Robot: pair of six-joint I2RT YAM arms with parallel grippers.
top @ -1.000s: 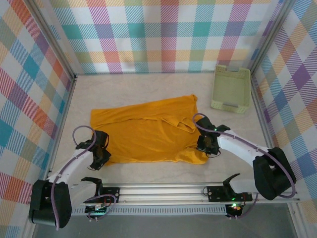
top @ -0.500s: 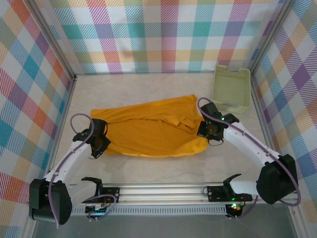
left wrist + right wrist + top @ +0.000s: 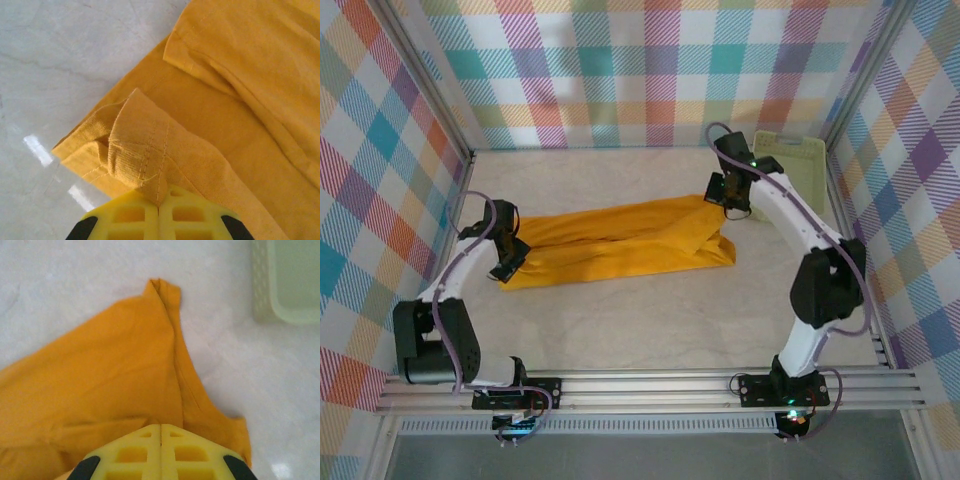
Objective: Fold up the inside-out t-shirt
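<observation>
The table (image 3: 640,320) is a pale, marble-like surface, and light glints on it in the wrist views. Three walls (image 3: 650,70) with a pastel check pattern close it in at the left, top and right of the top view. A metal rail (image 3: 650,385) runs along the bottom.

The inside-out t-shirt (image 3: 620,245) lies in the middle of the top view as a long, narrow band of mustard cloth. It runs from centre left, rising a little toward the right. The pale green basket (image 3: 800,160) stands in the upper right corner of the table, just beside the right end of the shirt.

The left gripper (image 3: 508,264) is at the left end of the band and the right gripper (image 3: 722,198) is at its upper right end, both arms stretched far over the table.

From above, the claws are too small to judge. The left wrist view is closer: the yellow fingers (image 3: 130,215) are pressed together at the bottom of the frame and pinch a bunched hem (image 3: 150,160) with two rows of stitching. More folded layers of cloth fill the right of that frame.

In the right wrist view, the fingers also meet with no gap. The cloth goes under their tips, so this claw too pinches the shirt. A folded edge runs up to a point near the top centre, and a corner of the basket fills the upper right.
</observation>
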